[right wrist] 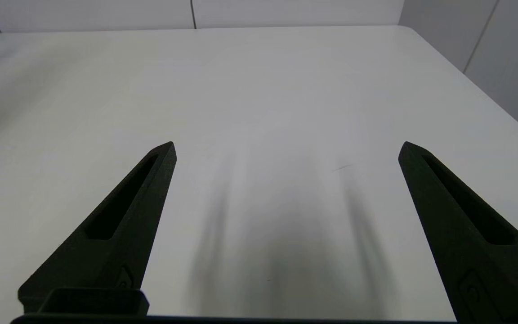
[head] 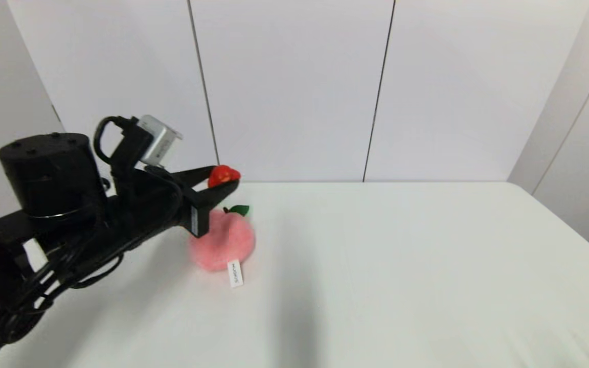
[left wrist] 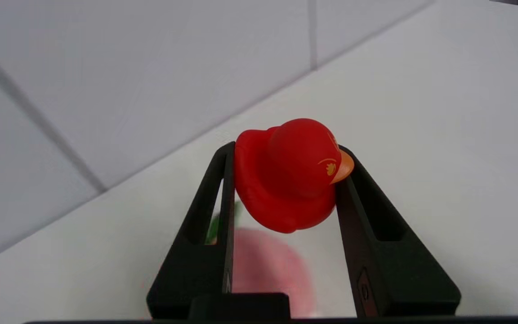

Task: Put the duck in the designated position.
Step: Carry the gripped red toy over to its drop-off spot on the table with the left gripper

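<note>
Plush peach (head: 223, 240) lies directly beneath the left gripper's fingers (head: 221, 191); bare table (head: 402, 266) lies beyond their tips and to their right.

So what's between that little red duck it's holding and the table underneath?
The pink plush peach: head view shows the duck, pinched in the left gripper, held above it. Right gripper hangs open elsewhere.
</note>
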Controlling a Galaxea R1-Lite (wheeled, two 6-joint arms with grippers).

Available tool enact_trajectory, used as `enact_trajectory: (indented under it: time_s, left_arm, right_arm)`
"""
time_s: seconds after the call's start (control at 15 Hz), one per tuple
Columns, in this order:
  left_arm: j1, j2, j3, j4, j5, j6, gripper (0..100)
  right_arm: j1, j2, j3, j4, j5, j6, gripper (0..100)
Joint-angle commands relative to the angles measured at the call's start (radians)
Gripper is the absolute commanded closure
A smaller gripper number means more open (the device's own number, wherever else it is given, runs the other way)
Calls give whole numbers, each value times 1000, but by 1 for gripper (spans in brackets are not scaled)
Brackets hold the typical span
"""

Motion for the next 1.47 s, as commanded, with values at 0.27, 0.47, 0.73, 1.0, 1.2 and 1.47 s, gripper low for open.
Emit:
enact_trajectory:
  time_s: [0.27,0.47,0.73,1.0,1.2,1.47]
  left_arm:
    - [291,-141,3,110,3,6,100]
    - [379,-116,17,107,35,17,100]
    - [435,-70,63,93,43,18,100]
    - [481,16,106,-31,43,17,100]
    - [500,80,198,-125,45,17,100]
    - [500,172,261,-238,45,18,100]
  right_arm:
    - [0,1,0,0,0,0,0]
    - [0,1,0,-2,0,0,0]
    - [0,1,0,0,0,0,0]
    - [0,1,0,0,0,0,0]
    - [0,1,0,-2,0,0,0]
    - [0,1,0,0,0,0,0]
